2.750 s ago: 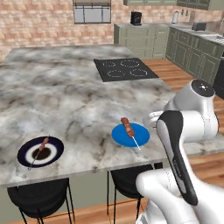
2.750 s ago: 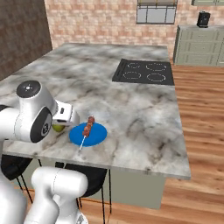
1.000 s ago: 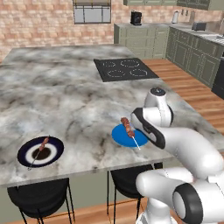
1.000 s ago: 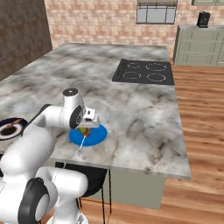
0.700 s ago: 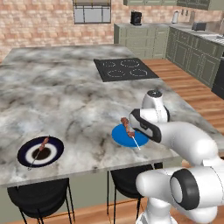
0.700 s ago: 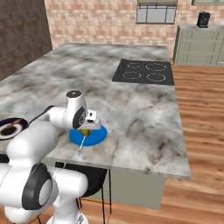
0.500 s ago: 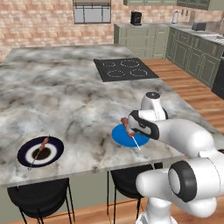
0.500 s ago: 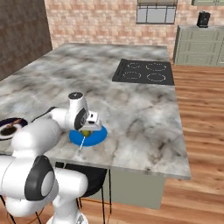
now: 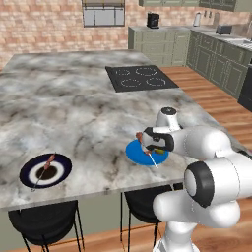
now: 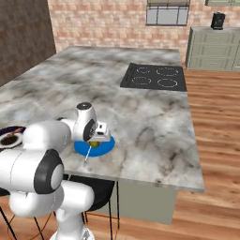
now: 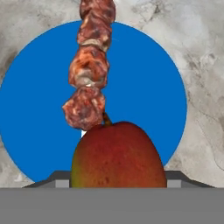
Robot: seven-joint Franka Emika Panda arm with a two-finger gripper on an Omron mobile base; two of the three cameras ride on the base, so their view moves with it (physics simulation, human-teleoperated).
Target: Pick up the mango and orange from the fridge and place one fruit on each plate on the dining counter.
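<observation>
The end effector [image 9: 149, 144] is low over the blue plate [image 9: 135, 151] near the front edge of the worktop [image 9: 74, 108]. It pinches the mango [image 11: 118, 155], which sits just above the plate. A meat stick [image 11: 89, 65] lies across the plate, its end by the mango. The dark plate [image 9: 28, 173] is well apart to the left, with 1 stick [image 9: 47, 165] on it

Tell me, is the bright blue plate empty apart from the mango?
No: in the hand view a meat skewer already lies across the bright blue plate, just beyond the mango.
</observation>
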